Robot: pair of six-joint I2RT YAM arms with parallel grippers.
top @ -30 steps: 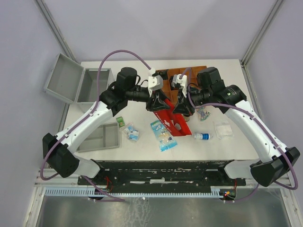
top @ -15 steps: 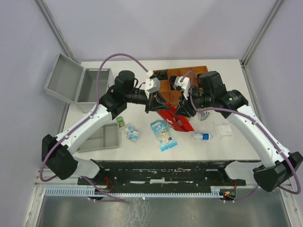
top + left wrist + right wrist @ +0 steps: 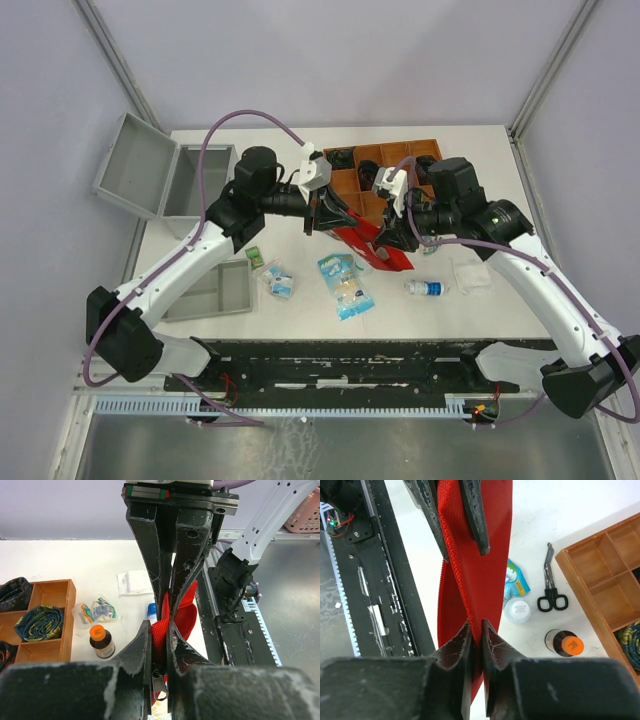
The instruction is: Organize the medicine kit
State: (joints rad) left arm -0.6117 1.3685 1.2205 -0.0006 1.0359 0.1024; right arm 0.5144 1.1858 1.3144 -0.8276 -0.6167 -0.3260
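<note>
Between left gripper (image 3: 159,630) and right gripper (image 3: 475,627), twisted red woven pouch (image 3: 476,580).

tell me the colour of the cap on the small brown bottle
The cap is orange, seen most clearly in the right wrist view.

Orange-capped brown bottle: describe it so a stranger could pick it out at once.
Start at the brown wooden compartment tray. Just outside its edge, near the black-handled scissors, stands a small dark-brown bottle. Only it has an orange cap; the round container beside it is white-topped.
</note>
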